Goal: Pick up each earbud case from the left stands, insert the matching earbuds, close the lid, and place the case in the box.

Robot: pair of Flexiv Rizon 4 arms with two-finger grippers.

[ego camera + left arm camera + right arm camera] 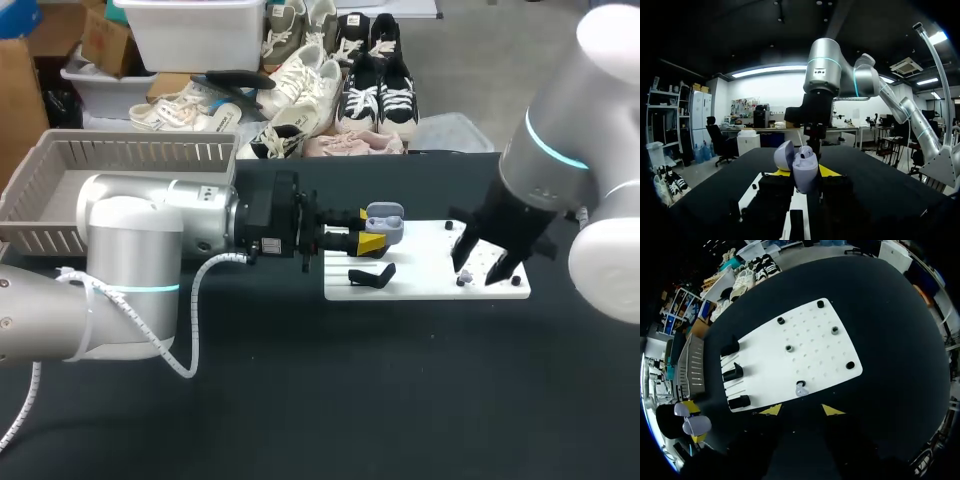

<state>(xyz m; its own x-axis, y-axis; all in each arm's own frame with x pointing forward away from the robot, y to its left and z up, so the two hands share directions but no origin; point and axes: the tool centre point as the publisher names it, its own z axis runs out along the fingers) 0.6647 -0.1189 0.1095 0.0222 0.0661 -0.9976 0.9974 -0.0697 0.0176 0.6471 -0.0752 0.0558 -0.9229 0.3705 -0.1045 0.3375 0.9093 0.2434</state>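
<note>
Holding earbud case [805,172], lid open, in left jaws over white board [810,347]. Right jaws part open, empty, hanging above earbud [800,389] at the board's edge. Risk: an off-centre pinch flicks the bud onto the surface [300,400]. A skewed bud would likely jam at the case socket.

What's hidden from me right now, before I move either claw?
Head view: the right claw's yellow tips, hidden by its own dark body.
Left wrist view: whether the open earbud case is filled; partly behind the left claw.
Right wrist view: the loose earbud's shape; too small.
</note>
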